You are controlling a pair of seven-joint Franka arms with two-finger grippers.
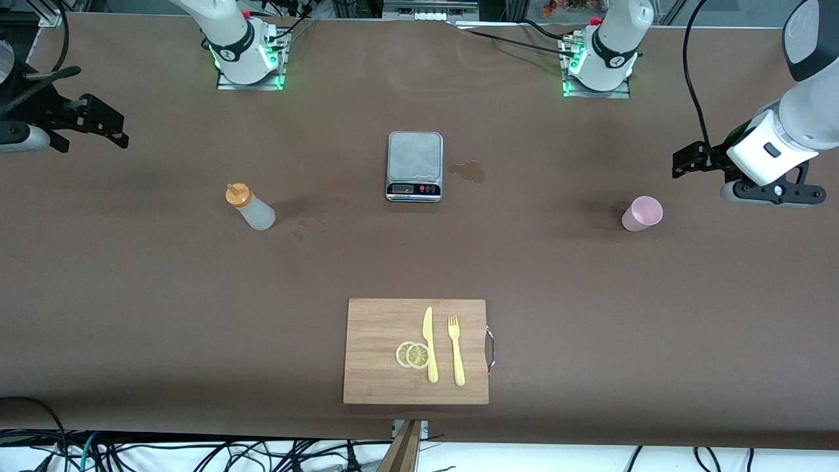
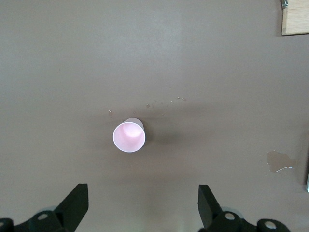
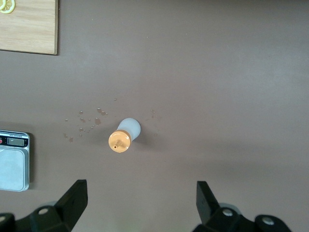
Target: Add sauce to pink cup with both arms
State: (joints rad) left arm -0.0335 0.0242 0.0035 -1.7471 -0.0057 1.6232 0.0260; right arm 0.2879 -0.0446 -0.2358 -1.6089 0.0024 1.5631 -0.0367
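A: Where is the sauce bottle point(image 1: 251, 207)?

B: It stands on the brown desk point(image 1: 131, 295), in the left middle of the front picture, toward the right arm's end. Its orange cap point(image 3: 119, 141) is on top. A few small wet drops lie on the desk just beside it.

A: And the pink cup point(image 1: 642, 214)?

B: It stands upright in the right middle of the front picture, toward the left arm's end, well apart from the bottle. I can see into it, and it looks pink inside.

A: What are the arms doing?

B: The left tool point(image 2: 143, 205) hangs in the air near the cup, at the right edge of the front picture. Its two fingers are spread wide with nothing in them. The right tool point(image 3: 141, 203) is up at the left edge, near the bottle, fingers wide too, holding nothing.

A: What else is there?

B: A grey scale point(image 1: 415, 166) sits in the upper middle, with a small wet spot point(image 1: 468, 172) beside it. Low in the middle lies a wooden board point(image 1: 377, 354) with two lemon slices point(image 1: 413, 354), a yellow knife point(image 1: 430, 343) and a yellow fork point(image 1: 455, 349) on it.
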